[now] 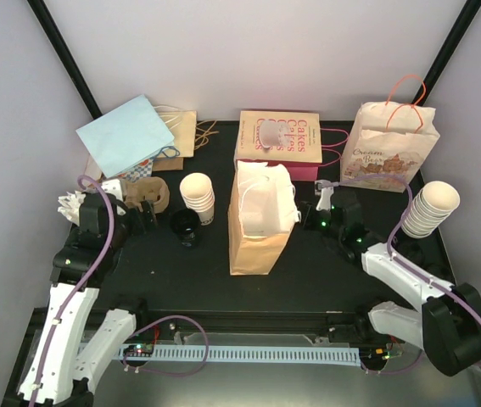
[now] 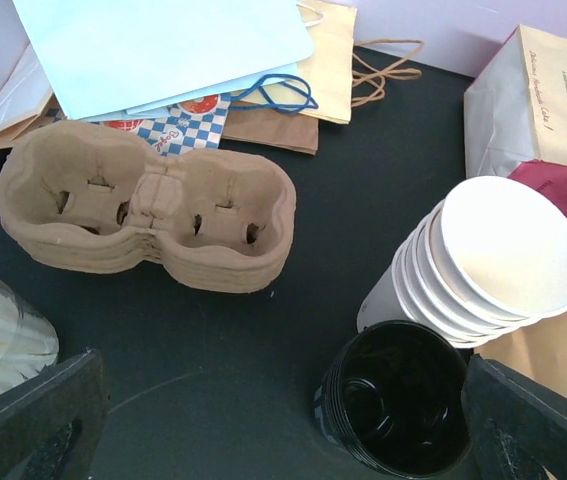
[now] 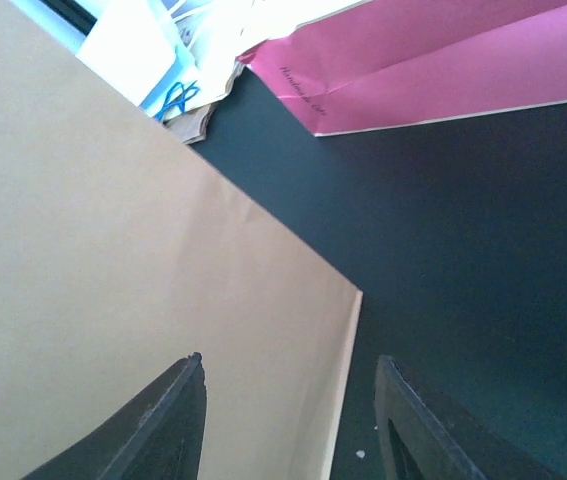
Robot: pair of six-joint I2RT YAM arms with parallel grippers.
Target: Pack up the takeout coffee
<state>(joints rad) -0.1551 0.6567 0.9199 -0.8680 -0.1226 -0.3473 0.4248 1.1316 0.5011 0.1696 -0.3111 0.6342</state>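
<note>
The single takeout coffee cup is out of view; only stacks and a clear cup on the pink Cakes bag show. A stack of black lids stands to the right of my left gripper's wide-open fingers. My left gripper holds nothing. A stack of nested cream cups leans just behind the lids. In the top view the lids and cups sit left of an open brown paper bag. My right gripper faces the bag's right side, jaws partly apart, gripping nothing.
A brown pulp cup carrier lies behind the left gripper, with flat paper bags and a light blue bag beyond. A pink Cakes bag and a printed bag stand at the back. Another cup stack leans at far right.
</note>
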